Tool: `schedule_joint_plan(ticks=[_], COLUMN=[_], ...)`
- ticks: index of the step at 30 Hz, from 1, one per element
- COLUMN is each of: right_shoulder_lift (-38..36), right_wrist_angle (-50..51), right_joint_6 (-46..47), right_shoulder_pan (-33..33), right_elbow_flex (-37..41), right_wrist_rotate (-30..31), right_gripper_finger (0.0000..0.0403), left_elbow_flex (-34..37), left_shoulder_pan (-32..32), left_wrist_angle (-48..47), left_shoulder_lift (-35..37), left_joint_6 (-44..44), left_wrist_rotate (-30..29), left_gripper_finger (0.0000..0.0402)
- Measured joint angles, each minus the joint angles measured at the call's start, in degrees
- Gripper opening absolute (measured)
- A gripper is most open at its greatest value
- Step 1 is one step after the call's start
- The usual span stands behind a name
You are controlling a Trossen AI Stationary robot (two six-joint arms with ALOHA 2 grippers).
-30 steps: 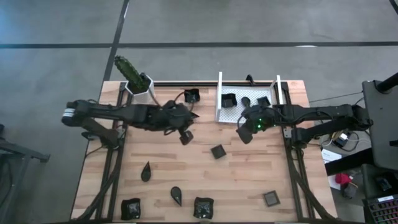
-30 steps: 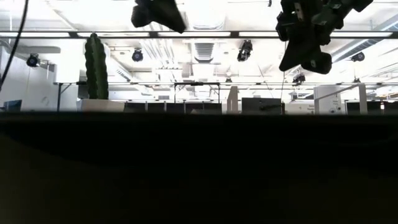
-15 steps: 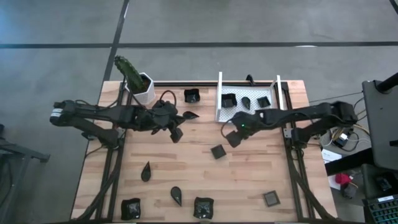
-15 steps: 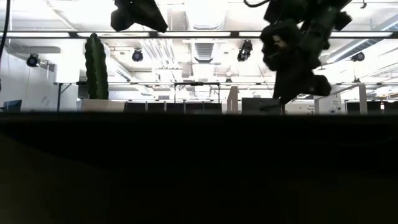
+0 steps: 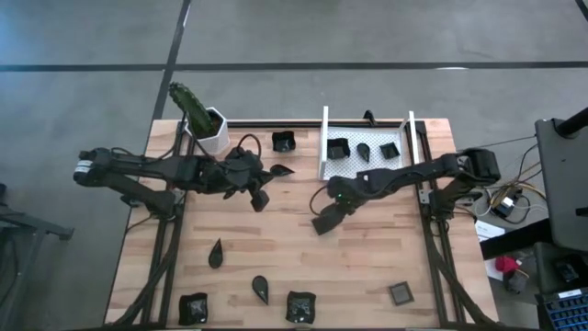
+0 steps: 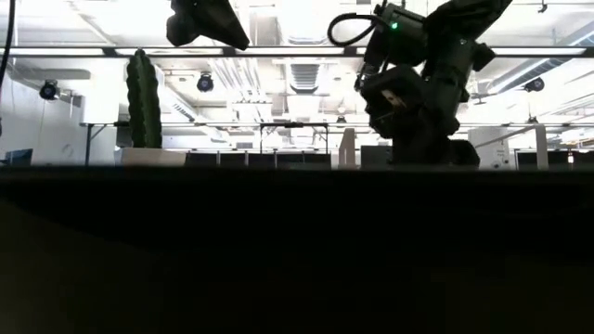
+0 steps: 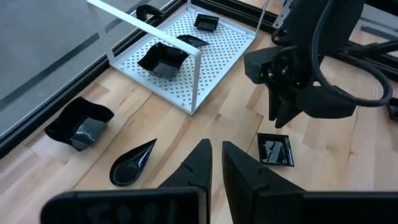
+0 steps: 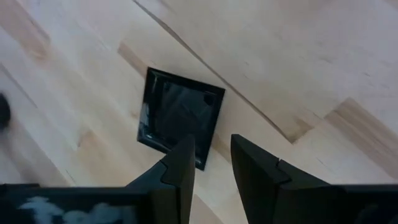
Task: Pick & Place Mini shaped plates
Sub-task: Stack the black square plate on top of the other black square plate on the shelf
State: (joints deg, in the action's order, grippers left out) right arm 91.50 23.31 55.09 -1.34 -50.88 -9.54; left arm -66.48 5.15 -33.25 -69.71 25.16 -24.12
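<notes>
While the right gripper (image 8: 210, 163) hangs open over a square mini plate (image 8: 180, 118), the left gripper (image 7: 213, 163) hovers nearly closed, empty.

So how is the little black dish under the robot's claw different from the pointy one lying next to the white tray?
The dish under the right gripper is a square plate with four corners; the other is a teardrop plate, round at one end and running to a point. The square plate lies out in the middle of the table; the teardrop lies nearer the white tray. Both are small, dark, glossy, and lie flat on the wood.
</notes>
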Motion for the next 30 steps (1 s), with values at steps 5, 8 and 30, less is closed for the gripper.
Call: schedule_joint_plan(ticks=[5,8,30], right_shoulder_lift=[3.72,5.53,8.97], right_wrist_angle=[0.08,0.02,-0.43], right_joint_6=[0.03,-0.04,-1.26], right_shoulder_pan=[0.51,0.63,0.72], right_elbow_flex=[-1.93,-3.11,-4.02], right_wrist_rotate=[-0.02,-0.02,0.07], right_gripper_finger=[0.0106,0.0106,0.0082], left_elbow_flex=[0.07,0.09,0.09], left_shoulder_pan=[0.00,0.00,0.00], left_wrist_angle=[0.04,0.02,-0.26], left_shoulder_lift=[0.00,0.00,0.00], left_joint_6=[-1.63,-2.51,-3.84], left_wrist_rotate=[0.00,0.02,0.22], left_gripper_finger=[0.0030,0.0030,0.0030])
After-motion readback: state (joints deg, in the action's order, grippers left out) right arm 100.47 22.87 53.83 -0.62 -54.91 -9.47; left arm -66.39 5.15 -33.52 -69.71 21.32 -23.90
